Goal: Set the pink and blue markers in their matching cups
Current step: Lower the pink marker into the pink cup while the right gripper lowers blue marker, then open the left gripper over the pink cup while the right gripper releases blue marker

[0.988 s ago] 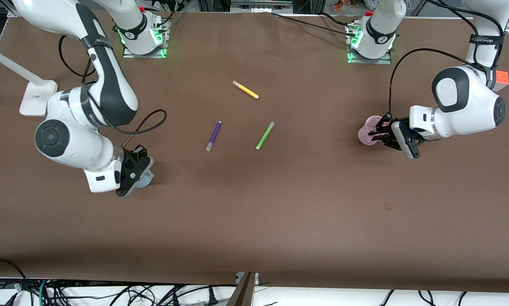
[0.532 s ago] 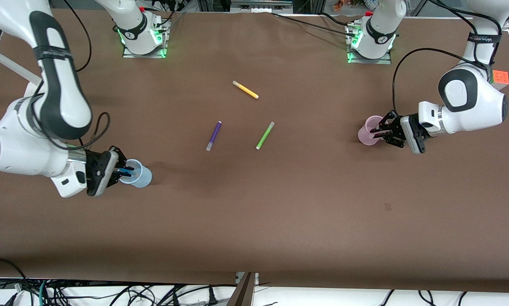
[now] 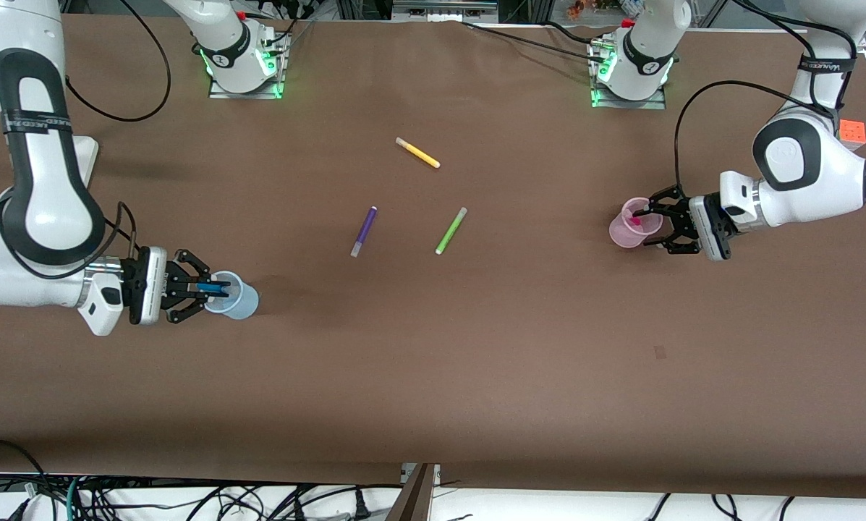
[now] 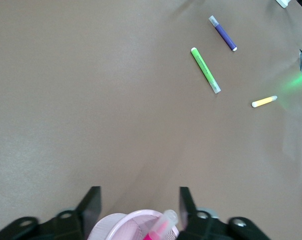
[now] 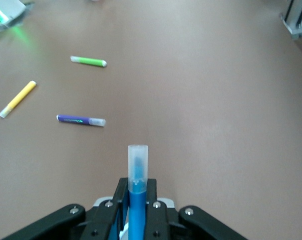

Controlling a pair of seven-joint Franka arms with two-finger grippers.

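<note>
My right gripper [image 3: 205,288] is shut on the blue marker [image 3: 214,289]. It holds the marker nearly level, with the free end over the mouth of the pale blue cup [image 3: 239,298]. In the right wrist view the fingers [image 5: 121,197] clamp the blue marker [image 5: 137,200], pale cap pointing away. My left gripper [image 3: 653,221] is open around the pale pink cup [image 3: 626,230]. The pink marker [image 3: 639,215] leans inside that cup. The left wrist view shows the fingers [image 4: 93,205] spread wide beside the pink cup [image 4: 115,227] and pink marker [image 4: 163,226].
A purple pen [image 3: 364,231], a lime-green pen [image 3: 451,230] and a yellow pen [image 3: 417,153] lie mid-table between the two cups. A colour cube [image 3: 853,131] sits at the table edge at the left arm's end.
My left gripper has opened and drawn back a little, leaving the pink marker in the pink cup. My right arm has turned its wrist, staying at the blue cup, with the blue marker still held.
</note>
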